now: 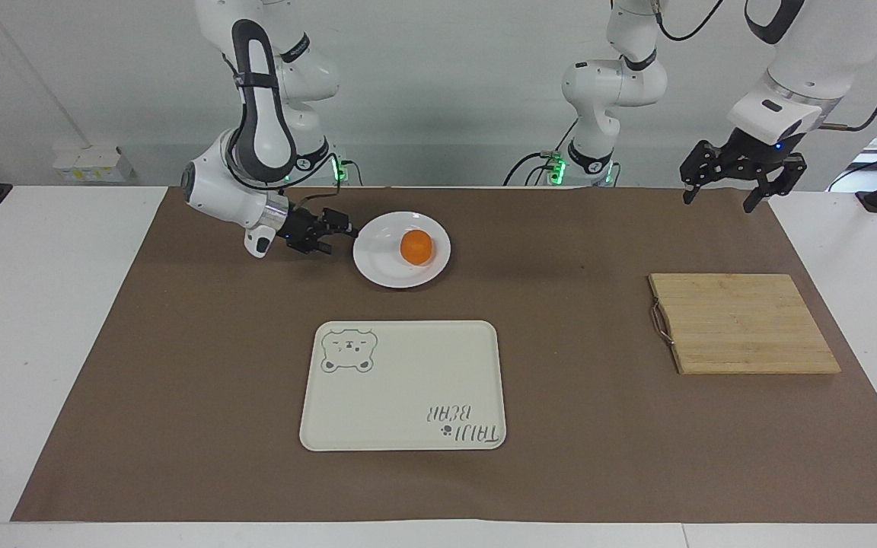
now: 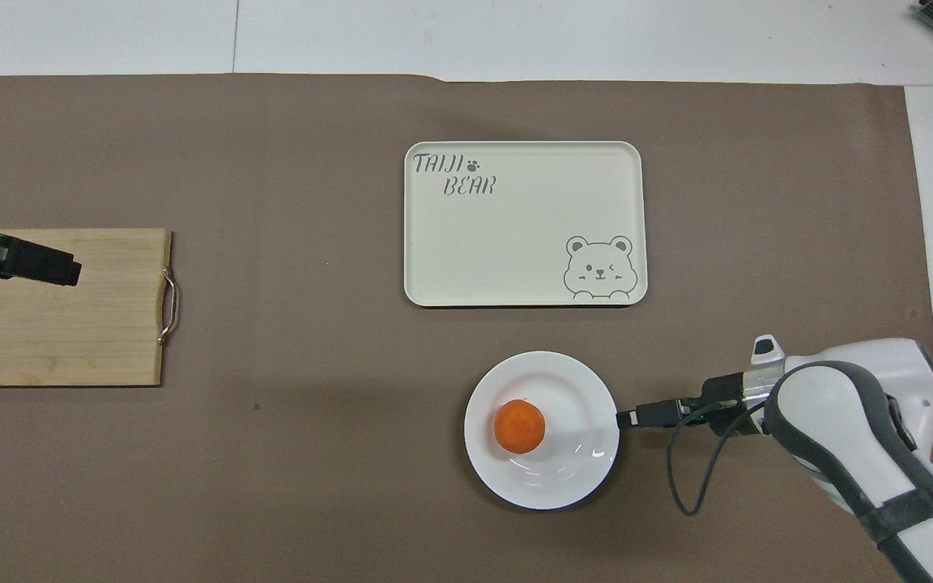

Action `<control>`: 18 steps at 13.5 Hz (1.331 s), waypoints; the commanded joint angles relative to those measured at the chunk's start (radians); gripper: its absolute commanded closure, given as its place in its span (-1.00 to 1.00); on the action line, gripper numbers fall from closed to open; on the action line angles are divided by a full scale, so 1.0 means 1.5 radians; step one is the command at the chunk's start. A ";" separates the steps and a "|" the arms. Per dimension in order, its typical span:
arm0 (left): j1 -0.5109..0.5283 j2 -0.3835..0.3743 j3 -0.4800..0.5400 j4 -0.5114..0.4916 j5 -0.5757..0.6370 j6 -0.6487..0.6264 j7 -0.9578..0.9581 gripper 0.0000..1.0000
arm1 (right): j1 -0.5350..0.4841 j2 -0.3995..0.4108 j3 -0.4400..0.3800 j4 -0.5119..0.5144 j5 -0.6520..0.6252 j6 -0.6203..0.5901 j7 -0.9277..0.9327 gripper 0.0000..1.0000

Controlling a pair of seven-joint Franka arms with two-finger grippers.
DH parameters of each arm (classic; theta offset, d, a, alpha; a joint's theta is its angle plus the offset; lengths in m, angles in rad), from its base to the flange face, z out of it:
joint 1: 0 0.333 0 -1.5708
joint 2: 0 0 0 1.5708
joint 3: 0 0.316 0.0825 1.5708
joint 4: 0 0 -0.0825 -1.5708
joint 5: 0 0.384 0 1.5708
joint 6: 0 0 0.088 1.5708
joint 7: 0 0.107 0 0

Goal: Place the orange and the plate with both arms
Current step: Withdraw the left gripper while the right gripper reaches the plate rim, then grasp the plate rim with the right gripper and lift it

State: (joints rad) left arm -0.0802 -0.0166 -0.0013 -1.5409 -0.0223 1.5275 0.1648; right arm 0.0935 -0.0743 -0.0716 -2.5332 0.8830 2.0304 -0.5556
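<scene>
Orange (image 1: 416,247) sits on the white plate (image 1: 377,266); right gripper (image 1: 345,230), fingers apart, meets its rim; left gripper (image 1: 732,179), spread, waits aloft.

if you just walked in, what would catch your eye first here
The small bright orange fruit sitting on the round glossy white plate, with the right gripper low at the plate's rim. Next, the cream rectangular bear tray, farther from the robots. The left gripper hangs raised, waiting.
</scene>
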 commanded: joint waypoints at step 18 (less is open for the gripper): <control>0.011 0.001 -0.006 0.010 0.024 -0.009 -0.036 -1.00 | 0.069 0.016 0.001 -0.060 0.102 0.084 0.008 1.00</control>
State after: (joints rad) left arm -0.0712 -0.0156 -0.0041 -1.5375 -0.0043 1.5226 0.1213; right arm 0.1970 -0.0630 -0.0741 -2.6273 1.0070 2.1407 -0.5555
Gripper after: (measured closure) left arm 0.000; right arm 0.885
